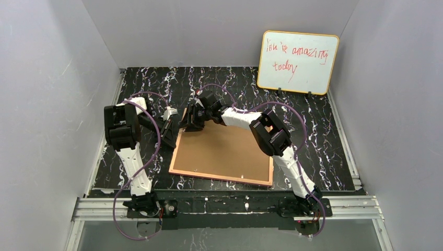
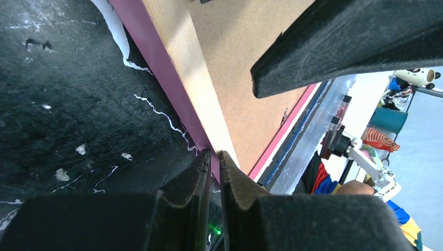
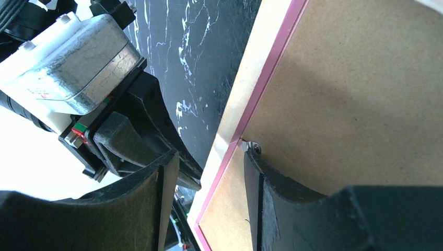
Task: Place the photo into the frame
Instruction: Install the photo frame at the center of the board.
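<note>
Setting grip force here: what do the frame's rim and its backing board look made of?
The frame rim: probably wood or MDF, pale matte face with smooth pink-painted edge. Backing board: brown hardboard, matte, finely speckled fibre surface.

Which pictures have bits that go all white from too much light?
Right wrist view: the lower-left corner, beyond the table, is blown out white. Left wrist view: the room past the frame glares pale. Top view: evenly lit, even the whiteboard is readable.

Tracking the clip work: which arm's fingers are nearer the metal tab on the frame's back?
Right. The right fingers sit beside the tab; the left fingers rest against the frame's outer edge.
</note>
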